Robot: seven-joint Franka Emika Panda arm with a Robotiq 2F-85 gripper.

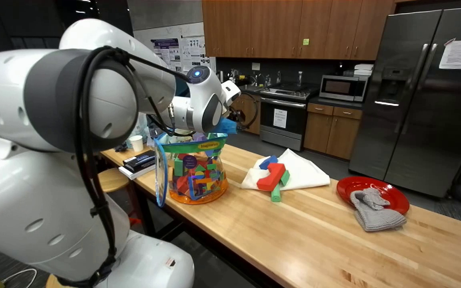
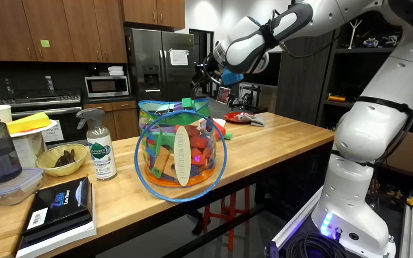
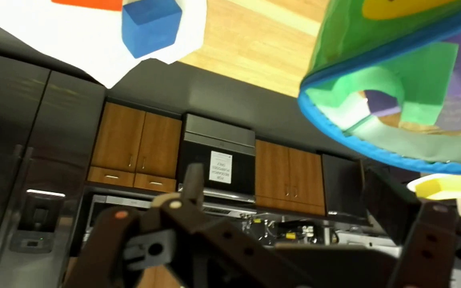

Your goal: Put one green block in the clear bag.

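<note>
The clear bag stands upright on the table, full of coloured blocks, in both exterior views point(image 1: 198, 147) point(image 2: 182, 156). Its blue-edged mouth shows at the right of the wrist view point(image 3: 346, 44). A green block point(image 2: 188, 103) pokes up at the bag's mouth; a green arch block point(image 3: 426, 84) shows inside. Outside the bag, a green cylinder-like block point(image 1: 276, 193) and another green block point(image 1: 285, 177) lie beside the red block point(image 1: 271, 177). My gripper point(image 3: 294, 188) is open and empty, raised above the table near the bag's mouth point(image 2: 196, 83). Its fingers are mostly hidden in an exterior view point(image 1: 236, 116).
A white cloth point(image 1: 304, 172) lies under the red block and a blue block point(image 3: 150, 30). A red plate point(image 1: 394, 196) with a grey cloth point(image 1: 378, 218) is farther along the table. A spray bottle point(image 2: 101, 154), basket point(image 2: 62, 168) and books point(image 2: 57, 211) stand on the bag's other side.
</note>
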